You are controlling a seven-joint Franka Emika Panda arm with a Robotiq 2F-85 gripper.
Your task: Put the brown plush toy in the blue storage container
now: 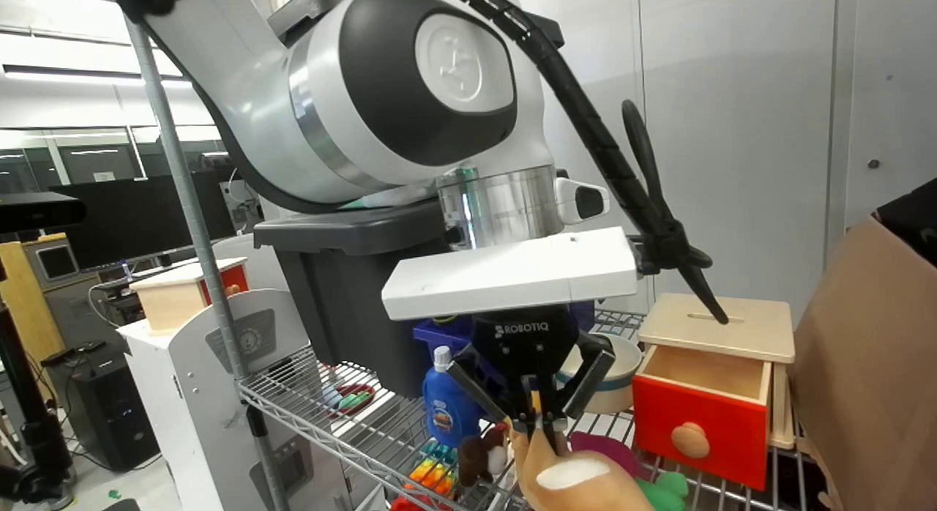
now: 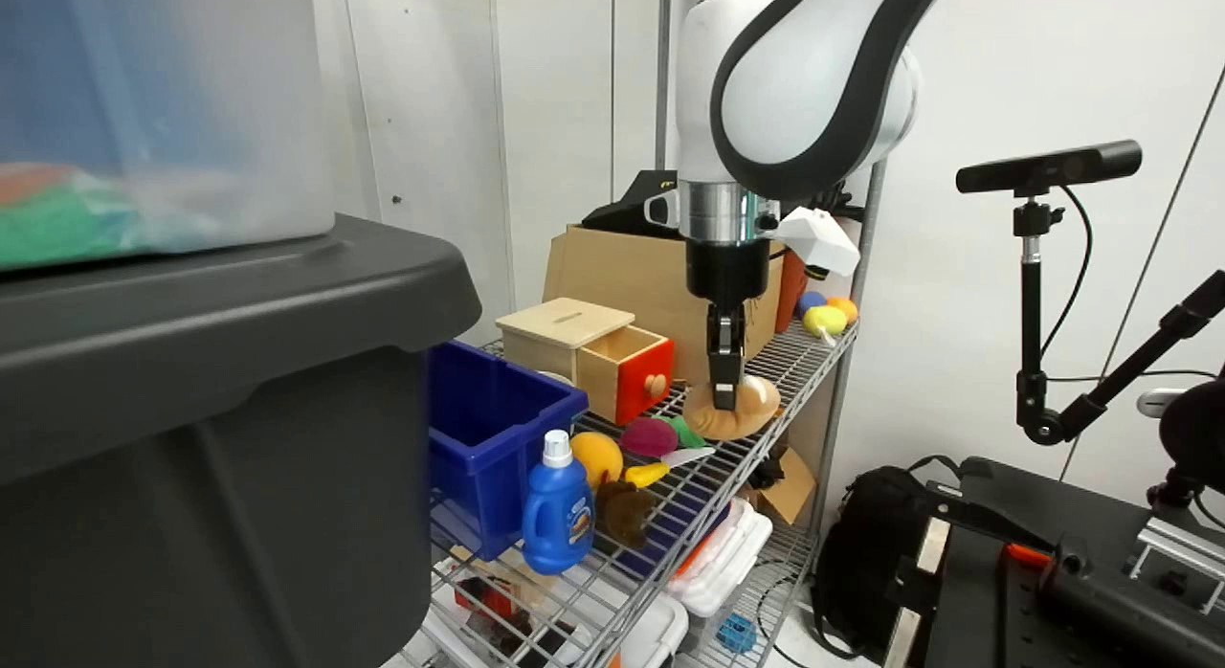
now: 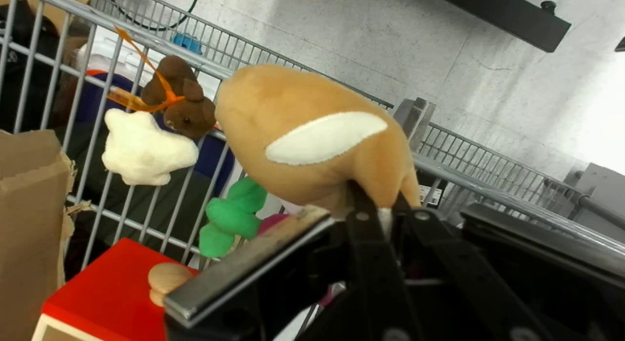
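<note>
Grasping looks done, with carrying and letting go left: the claw (image 1: 542,432) is clamped on one end of the tan plush toy (image 3: 302,116), whose body bulges out beyond its grip. Beneath runs the wire shelf (image 3: 488,188); whether toy and shelf touch, I cannot tell. Farther along stands the blue bin (image 2: 498,486), not yet reached.

The plush toy (image 3: 293,111) is matt, short-pile cloth with a white cloth patch (image 3: 326,138); the blue bin (image 2: 469,491) is smooth hard plastic with a slight sheen, the bottle (image 2: 555,526) smooth, glossy plastic, and the grey tote (image 2: 297,524) matt plastic. The drawer box (image 1: 717,337) is smooth, pale wood, with a smooth red drawer front (image 1: 732,441) and a bare wood knob (image 1: 690,440). The shelf (image 3: 468,181) is bright metal wire, and the cardboard box (image 1: 871,364) is matt brown paperboard, roughly torn along one edge in the wrist view.
</note>
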